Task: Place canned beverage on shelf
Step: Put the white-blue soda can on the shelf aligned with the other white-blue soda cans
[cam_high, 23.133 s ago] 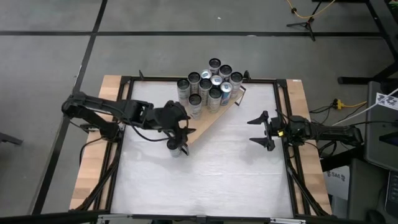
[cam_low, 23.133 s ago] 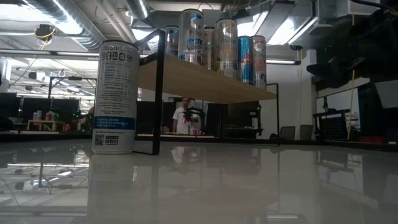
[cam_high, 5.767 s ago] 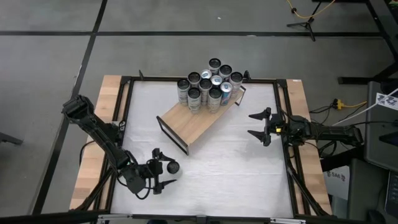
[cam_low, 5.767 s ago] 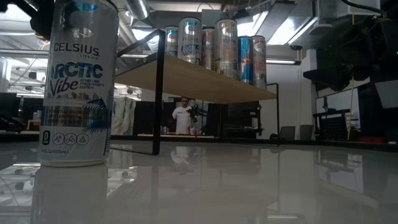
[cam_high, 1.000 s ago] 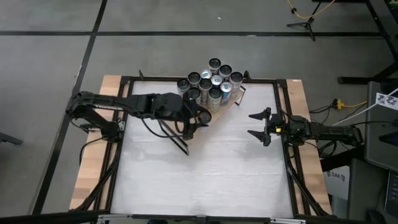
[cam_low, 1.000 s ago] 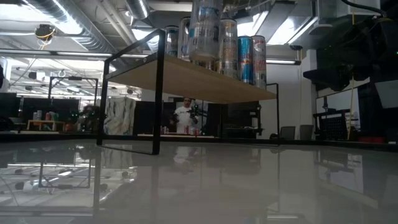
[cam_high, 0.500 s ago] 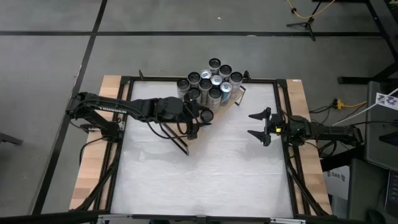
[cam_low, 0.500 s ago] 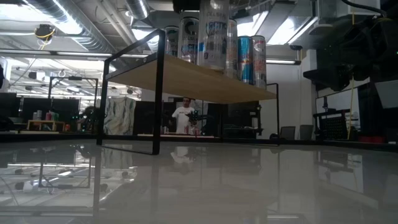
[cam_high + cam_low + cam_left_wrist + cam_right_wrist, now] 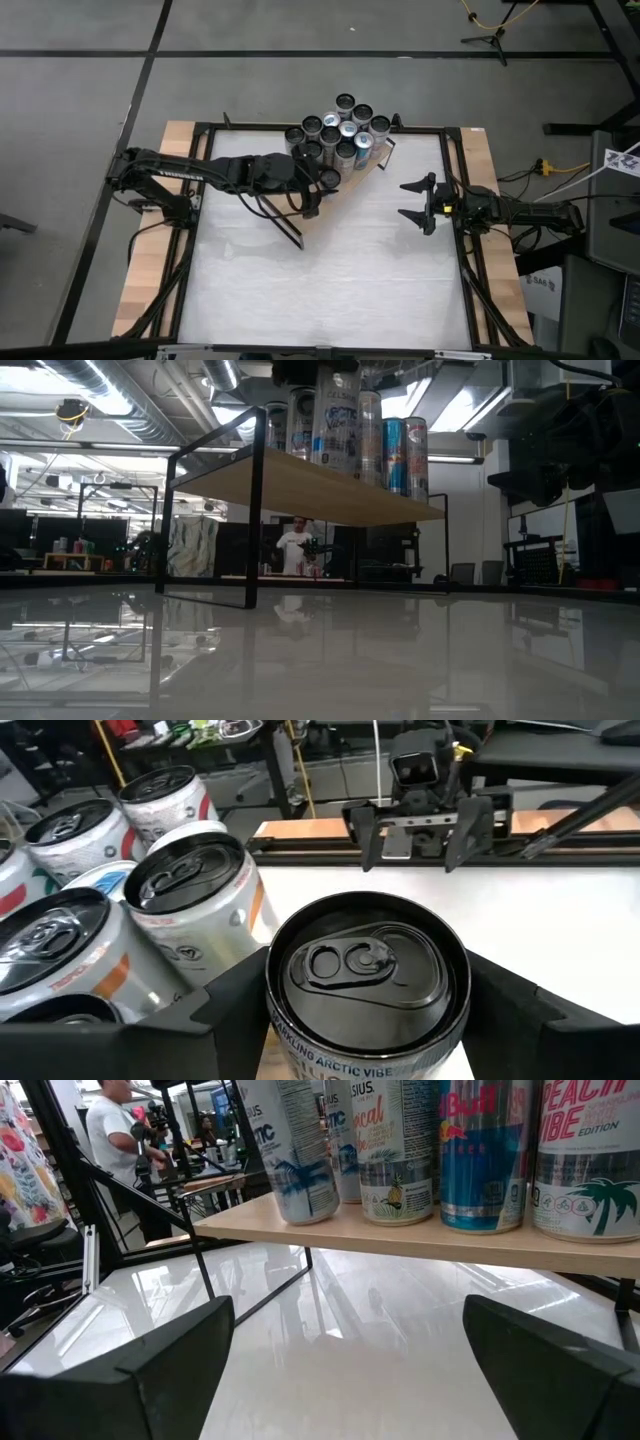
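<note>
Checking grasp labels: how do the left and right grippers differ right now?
The left gripper reaches over the shelf, its jaws shut on a black-topped Arctic Vibe can beside the stocked cans; the right gripper waits off the shelf, over the white tabletop. The left holds a load; the right's jaws stand open and empty. Both are dark two-finger grippers.

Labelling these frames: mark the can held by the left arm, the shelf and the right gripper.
held can (image 9: pixel 365 970): left wrist view, on its lid.
shelf (image 9: pixel 330 490): low view, on the board's underside.
right gripper (image 9: pixel 412 203): high view, midway between its fingertips.
</note>
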Controlling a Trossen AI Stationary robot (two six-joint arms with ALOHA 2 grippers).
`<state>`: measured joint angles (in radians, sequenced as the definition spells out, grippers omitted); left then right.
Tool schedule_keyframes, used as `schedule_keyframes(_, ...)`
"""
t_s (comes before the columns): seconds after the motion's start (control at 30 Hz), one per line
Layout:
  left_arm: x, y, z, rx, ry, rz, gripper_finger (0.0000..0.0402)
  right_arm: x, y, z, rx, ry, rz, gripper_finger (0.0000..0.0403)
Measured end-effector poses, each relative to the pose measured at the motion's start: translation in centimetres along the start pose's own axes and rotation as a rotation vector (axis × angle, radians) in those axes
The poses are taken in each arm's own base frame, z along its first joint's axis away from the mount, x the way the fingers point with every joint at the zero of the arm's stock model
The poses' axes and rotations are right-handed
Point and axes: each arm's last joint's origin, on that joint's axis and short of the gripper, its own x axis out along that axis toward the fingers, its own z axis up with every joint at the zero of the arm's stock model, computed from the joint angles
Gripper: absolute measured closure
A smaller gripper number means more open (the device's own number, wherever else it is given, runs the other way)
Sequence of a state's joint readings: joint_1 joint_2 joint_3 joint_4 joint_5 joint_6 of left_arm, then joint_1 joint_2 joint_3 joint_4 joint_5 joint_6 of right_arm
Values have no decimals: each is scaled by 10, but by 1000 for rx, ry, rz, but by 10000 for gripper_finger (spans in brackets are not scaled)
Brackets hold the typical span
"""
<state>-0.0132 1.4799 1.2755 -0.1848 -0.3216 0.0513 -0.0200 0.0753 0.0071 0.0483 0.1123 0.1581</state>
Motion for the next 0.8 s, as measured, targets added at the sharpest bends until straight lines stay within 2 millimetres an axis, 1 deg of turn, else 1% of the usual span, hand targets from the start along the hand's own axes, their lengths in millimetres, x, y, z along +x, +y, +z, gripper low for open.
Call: schedule_keyframes(0.8, 0, 0, -1, 5, 6, 12, 152, 0, 0, 0, 0, 0, 0, 15)
